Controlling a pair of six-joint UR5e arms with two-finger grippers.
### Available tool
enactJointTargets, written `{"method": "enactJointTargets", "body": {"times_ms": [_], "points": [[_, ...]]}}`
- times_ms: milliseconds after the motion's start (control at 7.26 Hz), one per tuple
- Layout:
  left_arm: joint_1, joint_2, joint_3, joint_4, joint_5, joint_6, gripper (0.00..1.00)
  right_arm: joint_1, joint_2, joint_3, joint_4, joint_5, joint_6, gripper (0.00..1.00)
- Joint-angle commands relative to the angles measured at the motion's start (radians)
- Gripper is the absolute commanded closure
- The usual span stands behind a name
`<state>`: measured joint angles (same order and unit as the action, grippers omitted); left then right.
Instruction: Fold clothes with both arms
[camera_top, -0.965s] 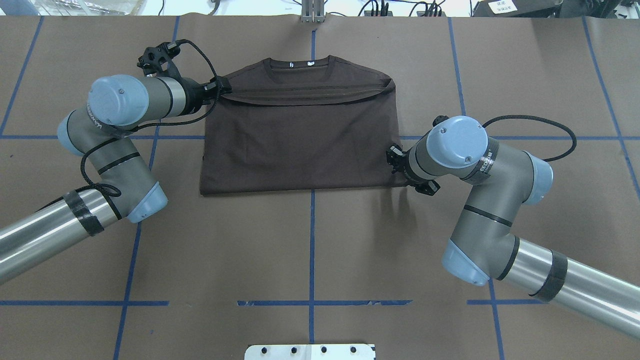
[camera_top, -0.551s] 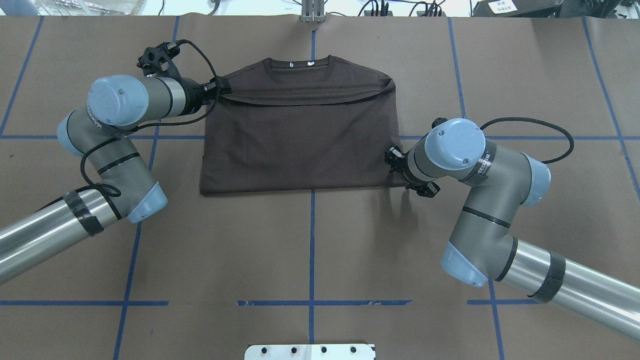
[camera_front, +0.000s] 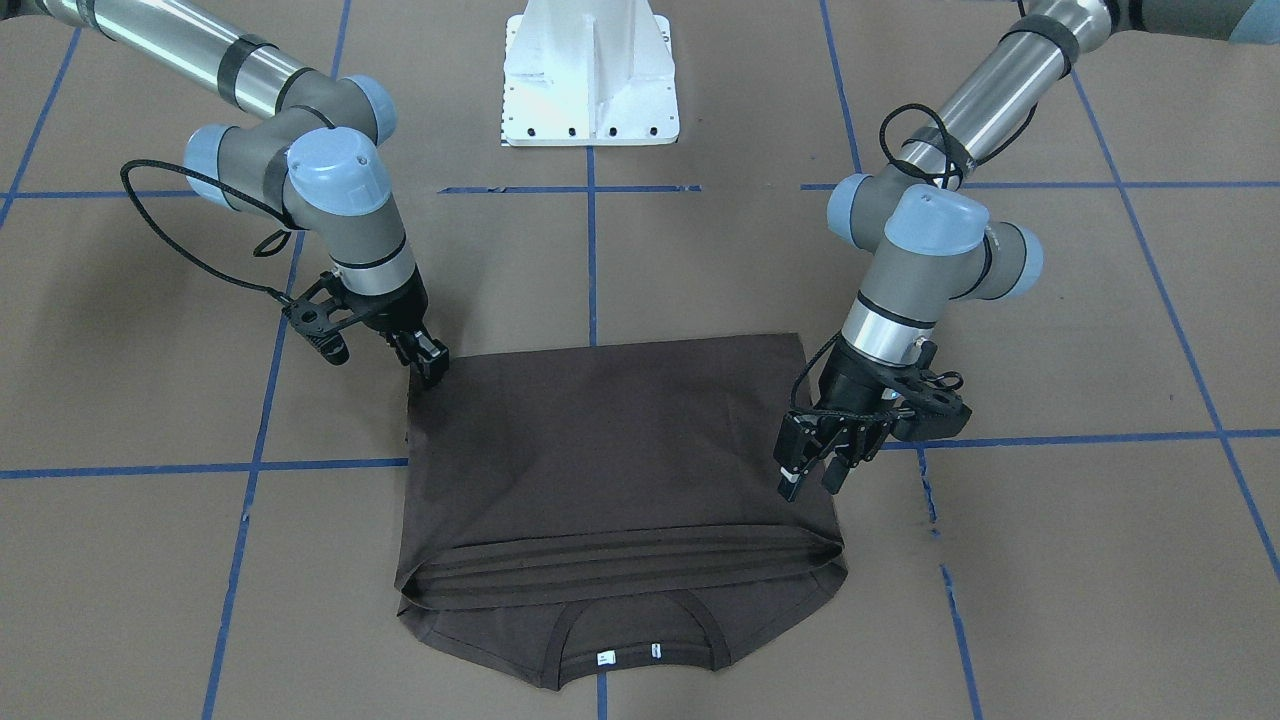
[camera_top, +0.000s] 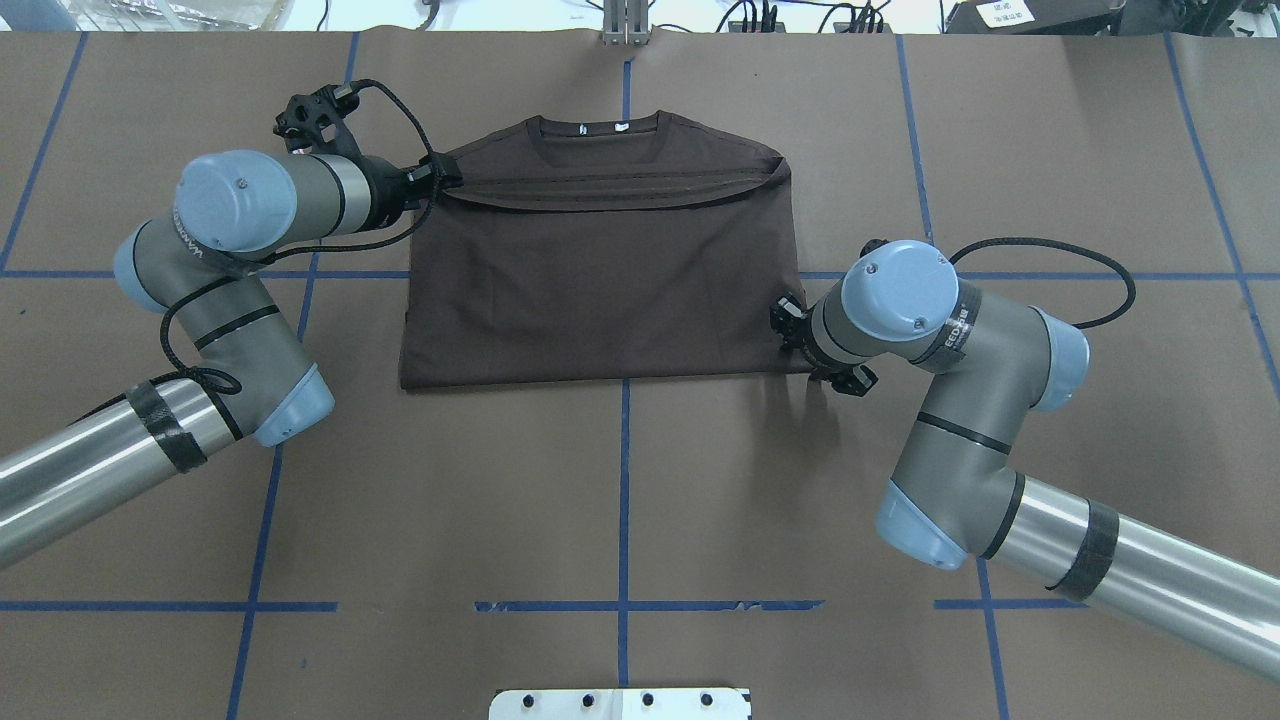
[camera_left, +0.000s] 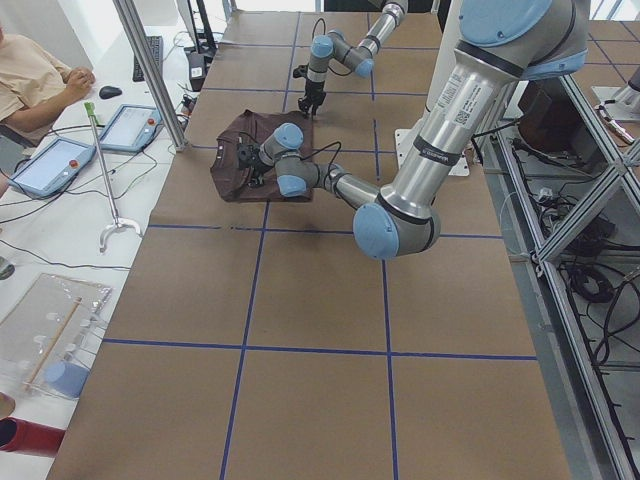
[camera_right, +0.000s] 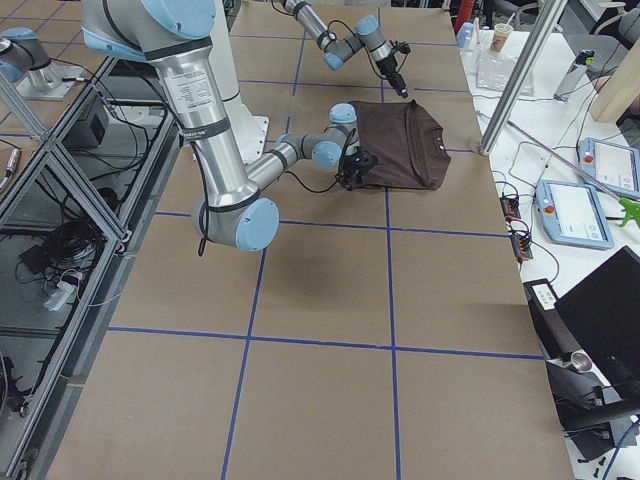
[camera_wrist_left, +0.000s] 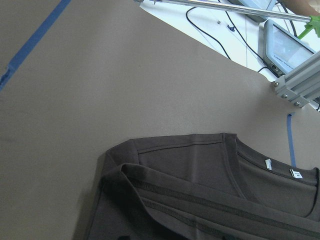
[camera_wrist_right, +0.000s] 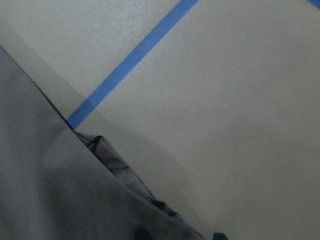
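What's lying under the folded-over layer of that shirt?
More of the shirt: its collar and white tags stick out past the hem. The chest beneath is covered and cannot be seen.

A pale table (camera_wrist_right: 245, 130) fills the upper right. Blue tape (camera_wrist_right: 135, 55) runs across it on a slant, from the top edge down and left to the shirt (camera_wrist_right: 45, 190), where it ends. The shirt looks grey and blurred and fills the lower left. Its edge slants down to the right, with thin creased layers showing along it. Two small dark specks (camera_wrist_right: 142, 234) sit apart at the bottom edge, too small to identify.
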<state>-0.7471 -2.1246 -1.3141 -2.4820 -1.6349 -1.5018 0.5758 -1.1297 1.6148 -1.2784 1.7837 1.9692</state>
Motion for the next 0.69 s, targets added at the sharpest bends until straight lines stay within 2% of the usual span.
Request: {"method": "enactJointTargets", "body": {"times_ms": [0, 551], "points": [[0.002, 0.0, 0.001, 0.0, 0.0, 0.0, 0.3, -0.001, -0.001, -0.003, -0.001, 0.013, -0.01, 1.0], [0.002, 0.0, 0.015, -0.002, 0.001, 0.0, 0.3, -0.001, 0.002, 0.007, -0.004, 0.009, -0.055, 1.0]]}}
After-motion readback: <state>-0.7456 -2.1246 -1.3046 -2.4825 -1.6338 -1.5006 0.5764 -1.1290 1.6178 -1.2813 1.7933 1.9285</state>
